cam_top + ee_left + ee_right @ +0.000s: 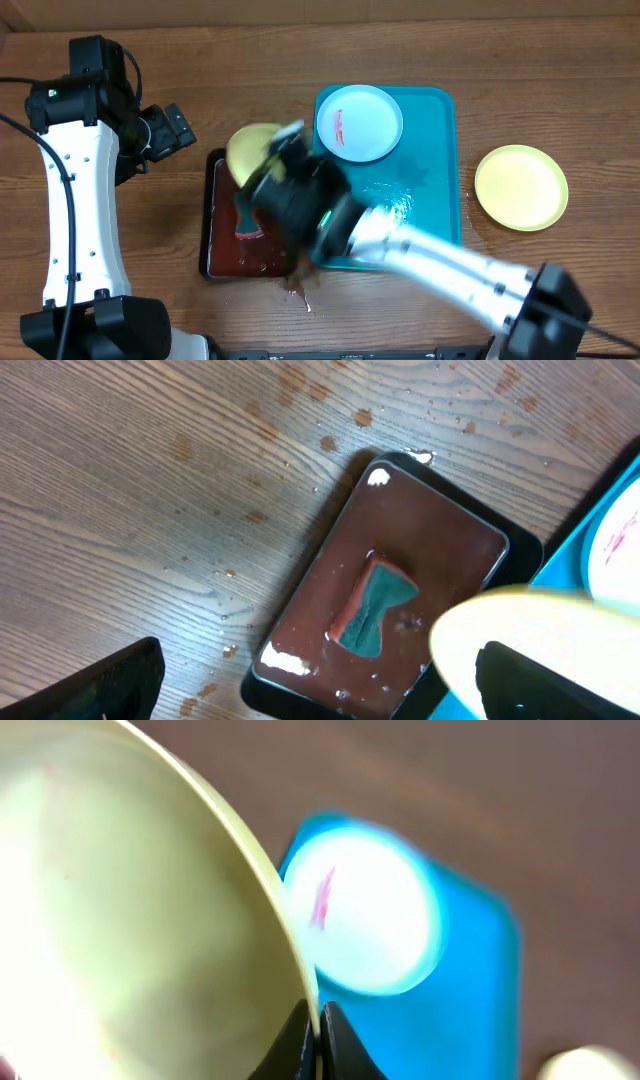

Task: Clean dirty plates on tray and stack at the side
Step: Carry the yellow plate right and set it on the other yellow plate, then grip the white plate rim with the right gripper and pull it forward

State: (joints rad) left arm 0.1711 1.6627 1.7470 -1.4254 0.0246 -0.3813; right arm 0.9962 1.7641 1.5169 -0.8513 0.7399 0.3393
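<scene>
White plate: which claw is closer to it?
Right. The right claw, pinching a yellow plate, is near the white plate; the left claw is farther, past the black tray.

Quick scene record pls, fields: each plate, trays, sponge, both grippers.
held plate: yellow-green, pinched at rim by right gripper, over black tray
white plate: red-streaked, on turquoise tray
third plate: yellow-green, on tabletop right of turquoise tray
sponge: lying in black tray
left gripper: open, empty, beside black tray
</scene>
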